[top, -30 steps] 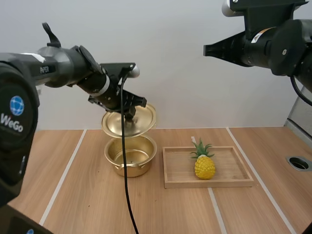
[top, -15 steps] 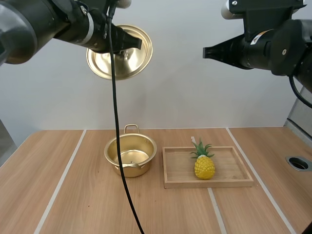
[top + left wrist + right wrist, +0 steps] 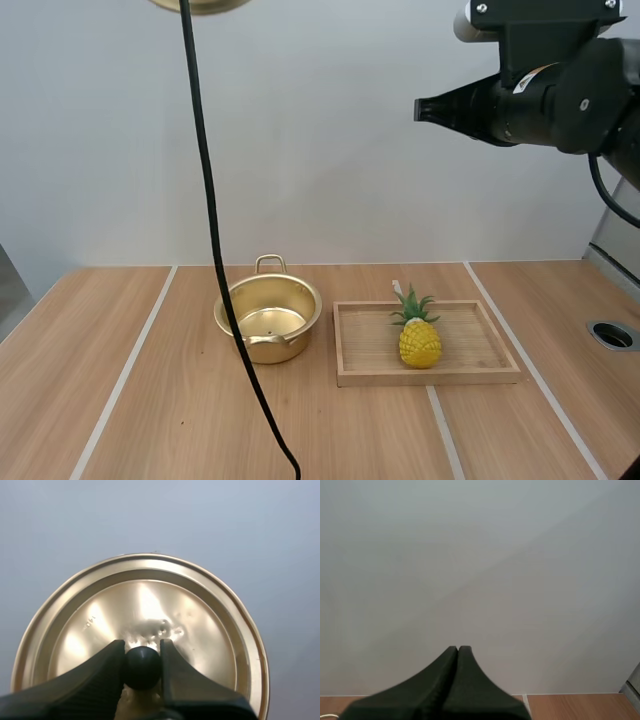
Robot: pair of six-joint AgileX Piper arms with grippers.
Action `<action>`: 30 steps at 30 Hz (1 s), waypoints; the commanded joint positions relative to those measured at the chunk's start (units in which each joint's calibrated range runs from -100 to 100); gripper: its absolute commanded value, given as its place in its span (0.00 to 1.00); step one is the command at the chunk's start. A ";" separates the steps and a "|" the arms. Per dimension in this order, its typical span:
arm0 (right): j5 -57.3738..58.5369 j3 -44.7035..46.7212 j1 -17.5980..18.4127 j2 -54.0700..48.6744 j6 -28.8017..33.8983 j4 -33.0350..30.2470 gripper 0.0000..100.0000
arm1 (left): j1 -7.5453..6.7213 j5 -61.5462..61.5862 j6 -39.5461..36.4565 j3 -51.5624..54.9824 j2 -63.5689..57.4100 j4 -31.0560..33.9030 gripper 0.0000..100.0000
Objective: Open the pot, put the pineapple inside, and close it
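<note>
The gold pot (image 3: 267,319) stands uncovered on the table, left of the wooden tray (image 3: 480,372). A yellow pineapple (image 3: 419,336) with green leaves stands upright in the tray. The gold lid (image 3: 200,5) hangs far above the table, just its rim showing at the high view's top edge. In the left wrist view my left gripper (image 3: 142,666) is shut on the lid's black knob (image 3: 142,667), with the lid (image 3: 210,630) spread beyond the fingers. My right gripper (image 3: 420,106) hovers high above the tray, and its fingers (image 3: 456,655) lie together as one wedge with nothing held.
A round metal-rimmed hole (image 3: 612,334) sits in the table at the far right. White lines (image 3: 130,362) run across the wooden tabletop. Bare tabletop lies left of and in front of the pot.
My left arm has lifted the lid from just above the pot up and leftward, nearly out of the high view's top. The right arm, pot and pineapple have stayed put.
</note>
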 commanded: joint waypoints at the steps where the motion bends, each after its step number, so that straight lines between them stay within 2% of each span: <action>1: 0.94 0.13 -0.21 -0.57 -0.23 0.43 0.00 | -0.05 -2.05 -0.39 -1.83 -1.30 -0.23 0.00; 30: 1.73 0.13 -0.21 -0.57 -0.23 0.99 0.00 | -0.05 -7.23 -0.17 -2.24 -3.24 -0.23 0.00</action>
